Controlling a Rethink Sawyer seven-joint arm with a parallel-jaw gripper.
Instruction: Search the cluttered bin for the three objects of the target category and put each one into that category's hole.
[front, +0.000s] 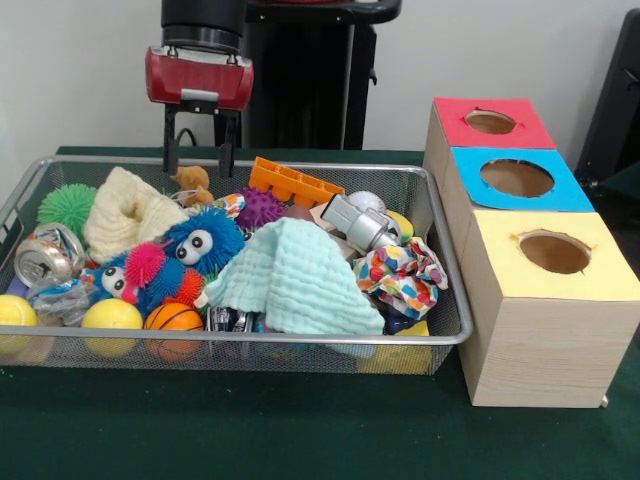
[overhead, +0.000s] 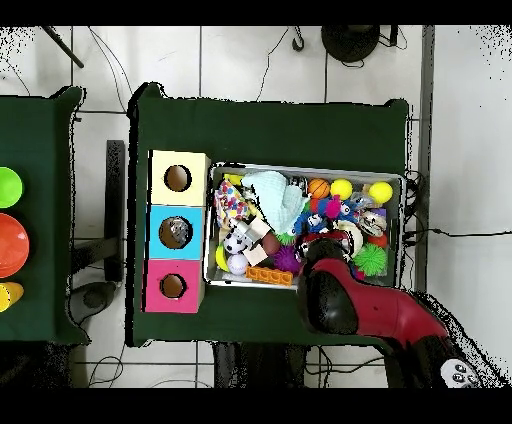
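Observation:
The silver wire-mesh bin (front: 300, 341) sits on the green table, full of mixed toys and cloths; it also shows in the overhead view (overhead: 300, 169). The blue-framed hole (front: 517, 178) is the middle of three wooden boxes to the bin's right, and also shows in the overhead view (overhead: 175, 232). My gripper (front: 200, 160) hangs open and empty over the inside of the bin, left of its middle, just above a small brown toy (front: 190, 179). In the overhead view the arm (overhead: 345, 295) covers the gripper.
The bin holds a green spiky ball (front: 67, 205), cream knit cloth (front: 125, 212), blue fuzzy toy (front: 203, 243), mint cloth (front: 297, 278), orange plastic piece (front: 290, 184), dotted cloth (front: 402, 270), small basketball (front: 173, 318) and yellow balls (front: 112, 315). Red-framed (front: 490, 122) and yellow-framed (front: 554, 252) holes flank the blue one.

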